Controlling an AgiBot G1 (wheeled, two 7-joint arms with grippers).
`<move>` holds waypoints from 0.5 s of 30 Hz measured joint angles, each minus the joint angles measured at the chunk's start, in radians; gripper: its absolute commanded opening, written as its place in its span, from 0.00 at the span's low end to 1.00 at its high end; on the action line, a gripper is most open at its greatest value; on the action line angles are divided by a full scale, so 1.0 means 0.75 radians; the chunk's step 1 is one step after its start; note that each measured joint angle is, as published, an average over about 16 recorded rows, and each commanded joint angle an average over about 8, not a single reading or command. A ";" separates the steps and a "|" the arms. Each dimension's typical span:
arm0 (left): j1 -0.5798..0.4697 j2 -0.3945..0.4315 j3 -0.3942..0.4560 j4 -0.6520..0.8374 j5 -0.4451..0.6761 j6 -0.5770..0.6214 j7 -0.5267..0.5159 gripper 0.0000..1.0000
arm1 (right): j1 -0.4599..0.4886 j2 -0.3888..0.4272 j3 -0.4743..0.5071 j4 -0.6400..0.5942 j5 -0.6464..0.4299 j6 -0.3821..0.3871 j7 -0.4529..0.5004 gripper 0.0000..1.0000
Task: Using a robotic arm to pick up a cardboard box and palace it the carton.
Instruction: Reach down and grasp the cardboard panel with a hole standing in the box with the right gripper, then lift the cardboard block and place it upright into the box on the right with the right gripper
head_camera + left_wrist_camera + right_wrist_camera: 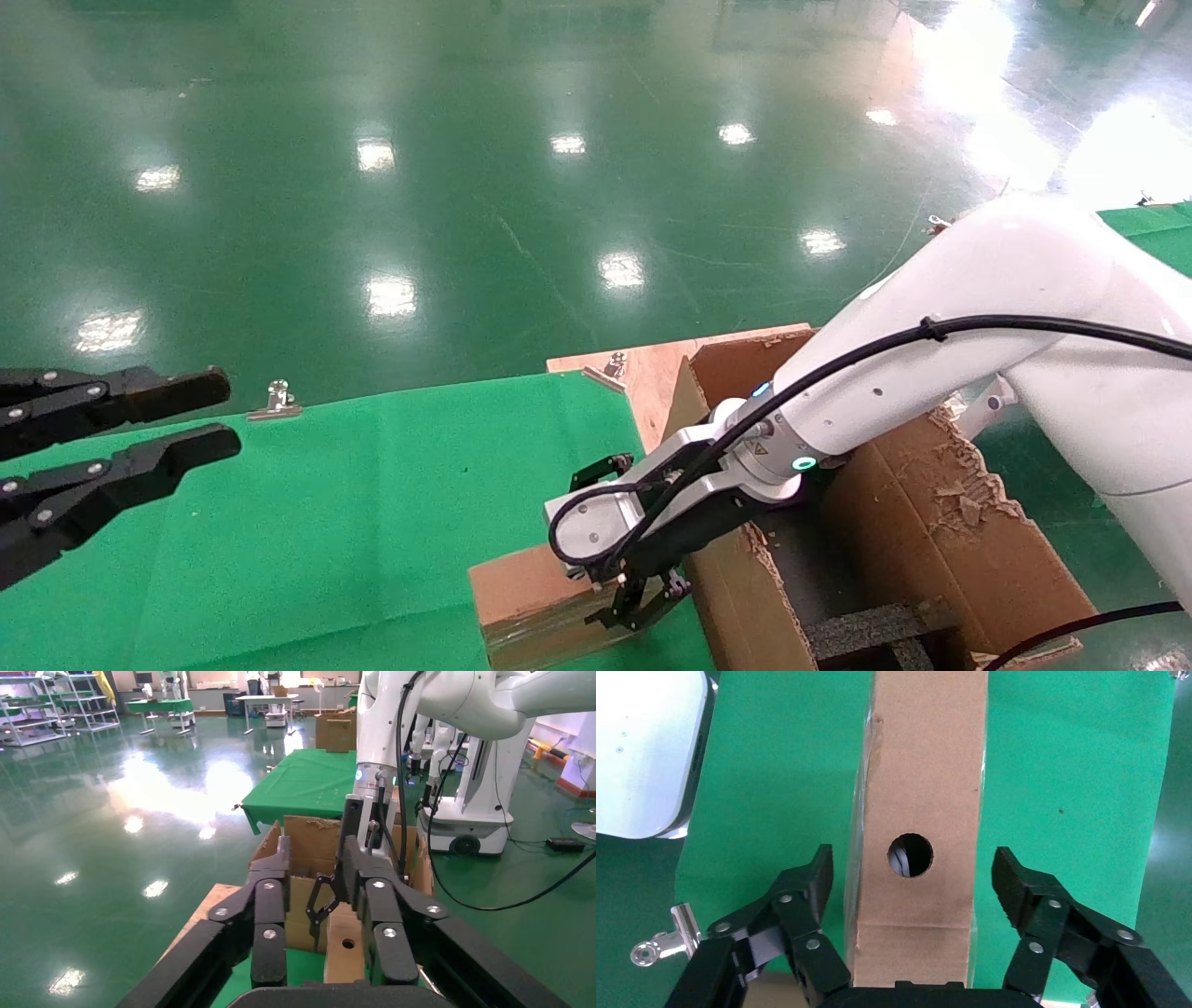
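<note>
The small brown cardboard box [526, 601] stands on the green cloth beside the carton [941, 522], a large torn-flapped box with black foam [875, 624] inside. The white robotic arm reaches down over the box. Its right gripper [616, 559] is open and straddles the box. In the right wrist view the cardboard box [926, 776] with its round hole sits between the spread fingers [814, 881] of the right gripper [914, 864], with gaps on both sides. My left gripper [228, 415] hovers slightly open at the far left, holding nothing. The left wrist view shows the left gripper [316, 850], the box [346, 948] and the carton [309, 839].
Green cloth [372, 513] covers the table. Metal clips [275, 401] [610, 365] hold its far edge. A wooden board [652, 373] lies under the carton. A white object [645, 748] sits past the cloth's edge. Glossy green floor lies beyond.
</note>
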 measured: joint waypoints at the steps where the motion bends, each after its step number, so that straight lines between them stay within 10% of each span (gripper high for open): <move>1: 0.000 0.000 0.000 0.000 0.000 0.000 0.000 1.00 | 0.000 0.000 0.000 0.000 0.000 0.000 0.000 0.00; 15: 0.000 0.000 0.000 0.000 0.000 0.000 0.000 1.00 | -0.003 0.000 0.004 -0.001 -0.001 -0.002 -0.001 0.00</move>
